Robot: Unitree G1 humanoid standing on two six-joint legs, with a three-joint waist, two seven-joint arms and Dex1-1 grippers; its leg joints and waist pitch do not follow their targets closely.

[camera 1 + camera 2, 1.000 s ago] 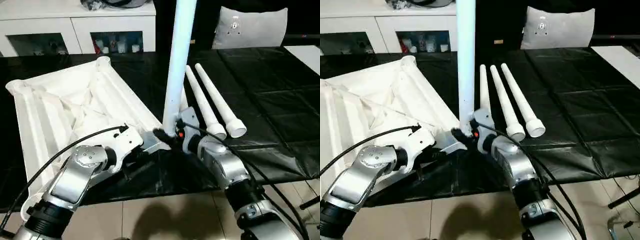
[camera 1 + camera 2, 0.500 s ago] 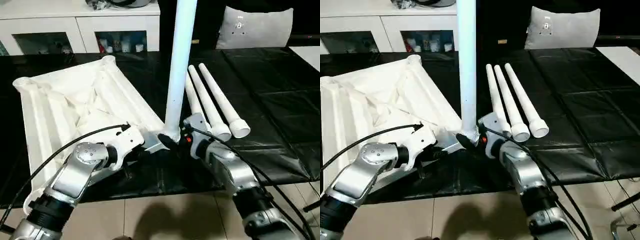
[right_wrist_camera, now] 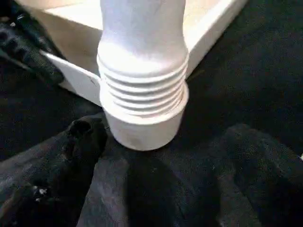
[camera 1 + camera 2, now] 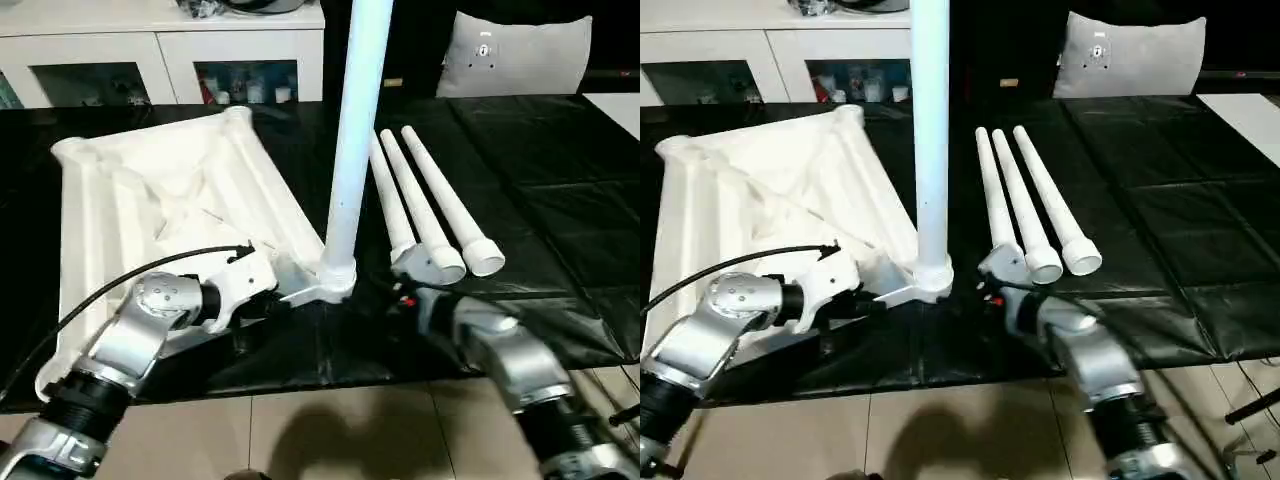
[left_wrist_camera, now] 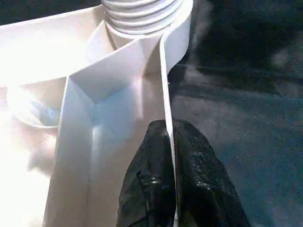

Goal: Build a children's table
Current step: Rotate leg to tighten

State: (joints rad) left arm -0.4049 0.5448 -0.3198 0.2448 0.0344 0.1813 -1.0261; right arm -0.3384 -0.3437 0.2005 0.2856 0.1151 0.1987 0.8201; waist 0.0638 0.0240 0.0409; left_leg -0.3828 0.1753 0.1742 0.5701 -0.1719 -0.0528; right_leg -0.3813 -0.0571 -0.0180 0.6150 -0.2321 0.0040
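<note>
Nearest the viewer, two silver robot forearms reach forward over a beige tiled floor (image 4: 330,430) to the front edge of a tabletop covered in black plastic sheeting (image 4: 560,200). The left hand (image 5: 168,137), with two black fingers, is closed, pinching the thin white rim of the upturned white plastic children's table top (image 4: 150,190), close to its near corner. The right hand (image 3: 156,142) is spread wide open, one black finger (image 3: 85,135) on each side of the base of the standing leg and holding nothing.

In that near corner socket (image 3: 142,125) stands one long white tube leg (image 4: 352,140), upright, its threaded end seated in the round socket. The ribbed underside of the table top faces up, lying to the left of the leg and stretching away from the robot.

Just right of the standing leg, three more long white tube legs (image 4: 440,205) lie side by side on the black sheeting, wide ends toward the robot.

Farthest back stand a white cabinet with glass doors (image 4: 160,60) on the left and a grey cushion (image 4: 515,55) on the right.
</note>
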